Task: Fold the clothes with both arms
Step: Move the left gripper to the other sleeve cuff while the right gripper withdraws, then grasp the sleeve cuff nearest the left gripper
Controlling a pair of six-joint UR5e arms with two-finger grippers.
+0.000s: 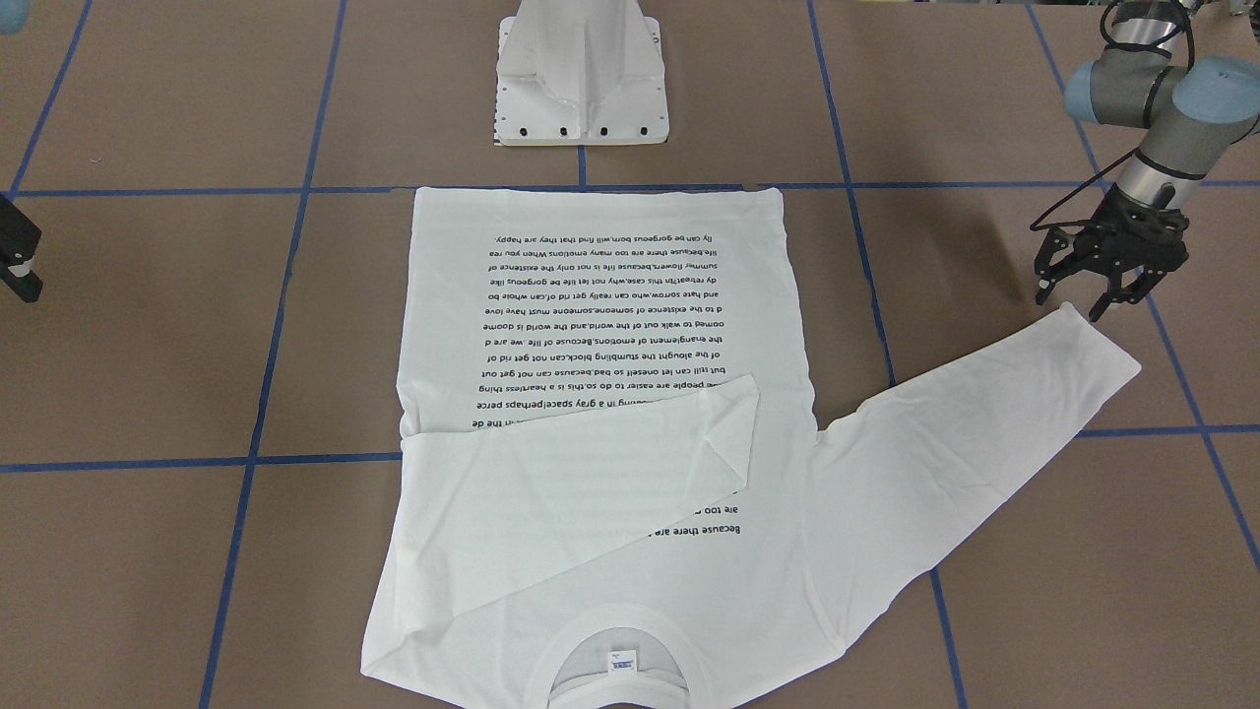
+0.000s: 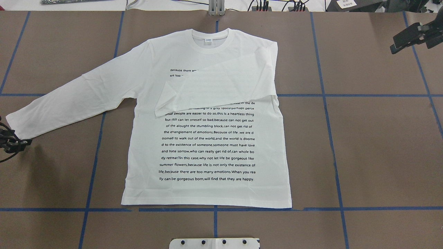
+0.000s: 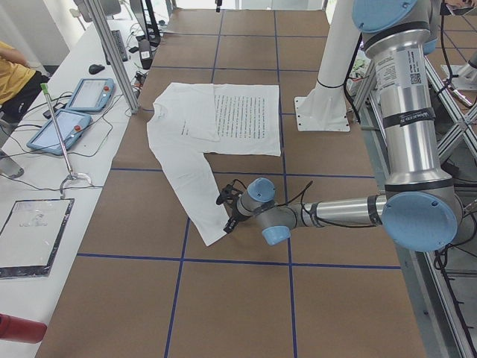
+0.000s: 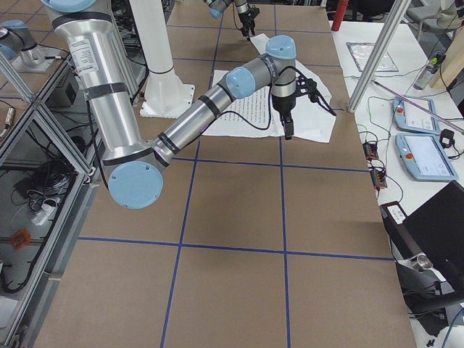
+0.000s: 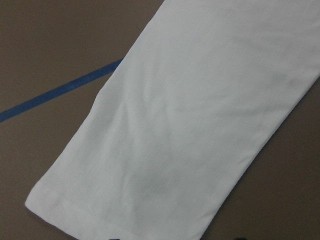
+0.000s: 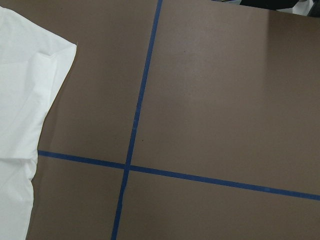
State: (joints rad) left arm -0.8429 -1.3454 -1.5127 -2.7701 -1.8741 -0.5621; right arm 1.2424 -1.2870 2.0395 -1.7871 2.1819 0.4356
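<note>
Overhead exterior: shirt (image 2: 142, 166) lies flat on the table (image 2: 363, 138), text (image 2: 207, 145) up; hem nearest the base (image 2: 214, 243), collar (image 2: 210, 50) and label (image 2: 208, 40) at the far side; blue tape (image 2: 325, 103) grids the brown top.

Folded sleeve (image 2: 221, 86), on the robot's right side, lies across the chest; it covers part of the upper text lines, and its end stops short of the shirt's other side. Outstretched sleeve (image 2: 76, 97) slants away toward the robot's left, flat on the table.

Left gripper (image 1: 1070, 303) hovers at the very end of the outstretched sleeve, just beside the cuff (image 5: 55, 205); fingers spread wide, holding nothing; whether a fingertip touches the cloth, cannot tell. Left wrist view: sleeve end fills the frame, smooth; a tape line runs in under its edge.

Right gripper (image 4: 285, 126) is off to the shirt's right, apart from the cloth in the overhead view; fingers look spread in the exterior right view, nothing between them. Right wrist view: shirt edge at the frame's left, a tape crossing on bare table beside it.

Exterior left: a person (image 3: 15, 71) at the frame's edge, by a side bench with two tablets (image 3: 74, 112).
</note>
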